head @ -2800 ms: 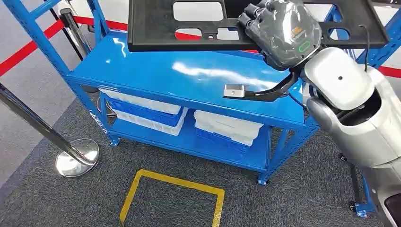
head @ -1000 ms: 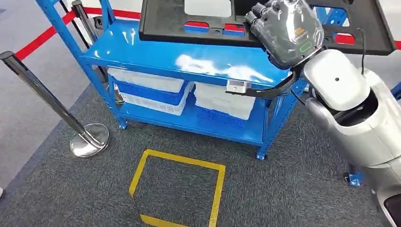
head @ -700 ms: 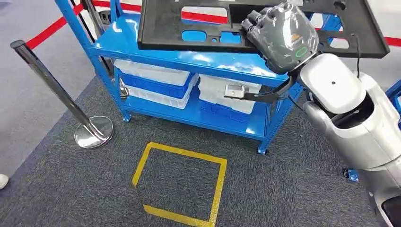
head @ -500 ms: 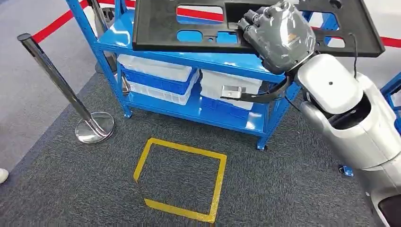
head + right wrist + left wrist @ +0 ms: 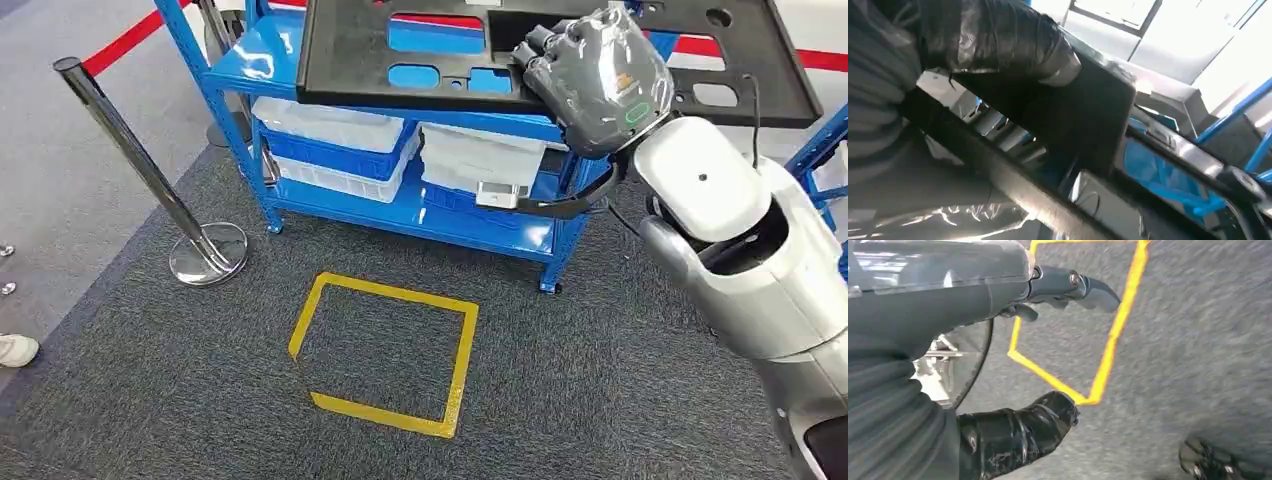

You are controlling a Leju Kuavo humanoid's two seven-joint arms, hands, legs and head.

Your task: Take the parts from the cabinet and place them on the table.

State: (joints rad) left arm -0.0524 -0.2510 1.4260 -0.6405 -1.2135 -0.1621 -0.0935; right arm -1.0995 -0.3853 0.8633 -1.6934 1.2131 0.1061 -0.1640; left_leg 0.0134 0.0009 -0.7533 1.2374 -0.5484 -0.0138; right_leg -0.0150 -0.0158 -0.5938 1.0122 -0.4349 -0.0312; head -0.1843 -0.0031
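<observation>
a large black panel (image 5: pixel 420 50) with several cut-out openings is gripped by the right hand (image 5: pixel 595 75) along its near edge and is held level above the top shelf of a blue cart (image 5: pixel 400 215). in the right wrist view the dark fingers (image 5: pixel 998 45) are seen wrapped over the panel's edge, clamped on it. the silver right arm (image 5: pixel 740 250) is bent in from the right side of the head view.

in the left wrist view the left hand (image 5: pixel 1013 340) is seen above grey carpet (image 5: pixel 1188 365), with nothing held; the thumb (image 5: pixel 1073 285) and the dark fingers (image 5: pixel 1018 430) are spread apart. a yellow taped square (image 5: pixel 385 355) is marked on the carpet in front of the cart, and one corner of it is seen between the thumb and the fingers in the left wrist view.

white and blue bins (image 5: pixel 335 150) are stacked on the cart's lower shelf. a chrome post (image 5: pixel 150 175) with a round base is stood on the carpet to the left of the cart, and a red barrier belt is seen strung in the air behind it. a person's white shoe (image 5: pixel 18 350) is seen at the left edge of the head view.
</observation>
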